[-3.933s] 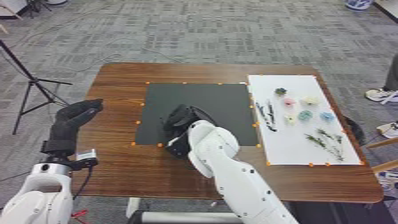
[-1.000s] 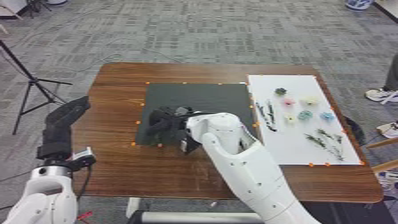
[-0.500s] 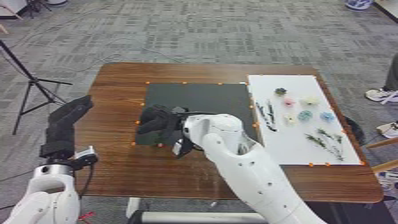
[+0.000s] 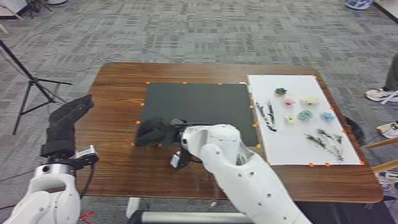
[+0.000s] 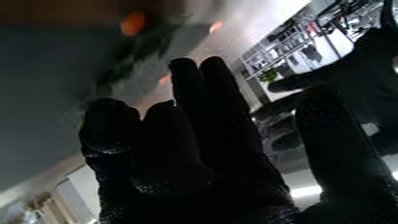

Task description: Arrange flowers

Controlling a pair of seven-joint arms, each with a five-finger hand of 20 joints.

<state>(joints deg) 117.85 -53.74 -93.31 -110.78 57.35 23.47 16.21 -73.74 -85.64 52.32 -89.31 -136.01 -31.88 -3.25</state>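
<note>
Clock: read in the head view, 12 at the far side
Surface: brown wooden table [image 4: 124, 85], with a black mat [image 4: 200, 102] and, toward 3 o'clock of it, a white sheet [image 4: 284, 159]
Right hand: low over the mat's 8 o'clock corner; I cannot tell if it is pinching anything
Left hand [image 4: 67, 120]: at the surface's 9 o'clock edge, pointing toward 12, fingers relaxed and fairly straight
Dark green rosette [image 4: 281, 91]: 11 o'clock on the sheet
Pink flower [image 4: 289, 102]: 11 o'clock too, just nearer the middle
Pale yellow flower [image 4: 309, 100]: 12 o'clock
Blue flower [image 4: 305, 115]: about the middle
Light blue flower [image 4: 327, 116]: 3 o'clock of that one
Small yellow flower [image 4: 290, 119]: between the blue flower and the dark stems [image 4: 271, 117], which lie at 9 o'clock
Green sprigs [image 4: 335, 149]: 5 o'clock
Leafy shape [image 5: 133, 62]: blurred green, beyond the right hand in the right wrist view; contact unclear
</note>
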